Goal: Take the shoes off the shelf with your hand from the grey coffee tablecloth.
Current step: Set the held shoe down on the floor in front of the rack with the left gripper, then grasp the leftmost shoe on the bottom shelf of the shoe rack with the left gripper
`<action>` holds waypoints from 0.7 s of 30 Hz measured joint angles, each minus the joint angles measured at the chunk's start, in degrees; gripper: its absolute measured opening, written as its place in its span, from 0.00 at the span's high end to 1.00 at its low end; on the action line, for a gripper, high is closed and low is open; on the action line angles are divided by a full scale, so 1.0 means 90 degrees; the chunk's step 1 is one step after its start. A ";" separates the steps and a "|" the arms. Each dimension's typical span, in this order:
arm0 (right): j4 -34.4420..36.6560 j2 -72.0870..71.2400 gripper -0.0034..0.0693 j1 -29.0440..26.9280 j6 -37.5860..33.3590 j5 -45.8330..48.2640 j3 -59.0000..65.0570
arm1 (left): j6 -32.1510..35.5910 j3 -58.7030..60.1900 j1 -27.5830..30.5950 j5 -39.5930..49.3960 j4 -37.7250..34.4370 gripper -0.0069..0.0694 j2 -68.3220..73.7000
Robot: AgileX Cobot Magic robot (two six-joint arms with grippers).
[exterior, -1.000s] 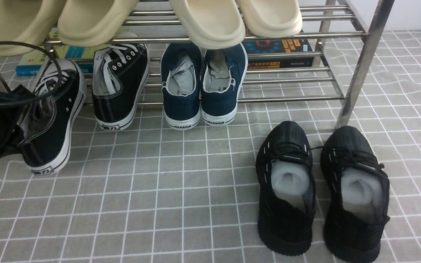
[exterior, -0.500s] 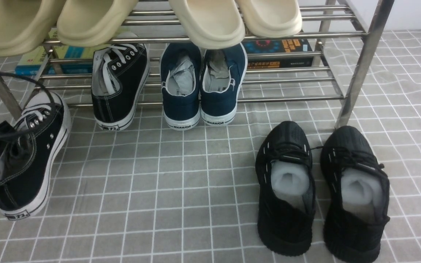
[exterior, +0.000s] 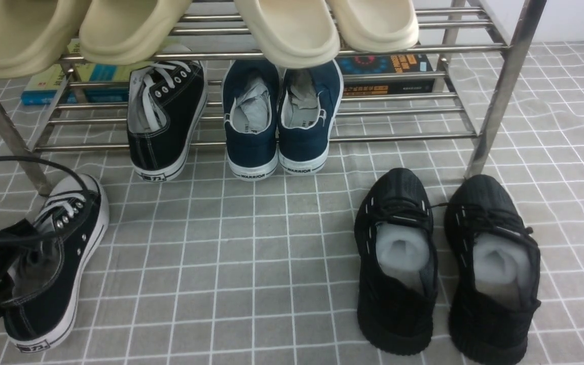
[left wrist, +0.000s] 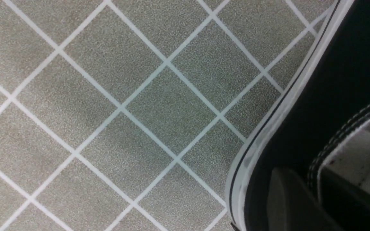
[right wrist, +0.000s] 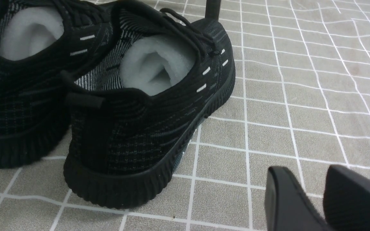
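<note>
Beige clogs point(exterior: 287, 30) cut off at top edge; L gripper's point(left wrist: 300, 199) tips blurry in L wrist view.

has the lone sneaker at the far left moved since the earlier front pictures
Yes: from the shelf, the sneaker has come toward the camera, now wholly clear of the shelf's front bar.

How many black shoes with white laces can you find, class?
2: one on the rack's lower tier, left of the navy pair; one on the cloth, at the left gripper.
</note>
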 joint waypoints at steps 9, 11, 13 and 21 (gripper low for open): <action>0.0000 0.0000 0.66 0.0000 0.0000 0.0000 0.0000 | 0.0291 -0.0714 0.0000 0.0450 0.0452 0.43 0.0016; 0.0000 0.0000 0.66 0.0000 0.0000 0.0000 0.0000 | 0.0348 -0.1129 0.0000 0.0476 0.0240 0.38 0.0016; 0.0000 0.0000 0.65 0.0000 0.0000 0.0000 0.0000 | 0.0462 -0.1519 -0.0127 0.0384 -0.0200 0.34 0.0023; 0.0000 0.0000 0.64 0.0000 0.0000 0.0000 0.0000 | 0.0642 -0.2168 -0.1282 -0.1109 -0.1100 0.33 0.0570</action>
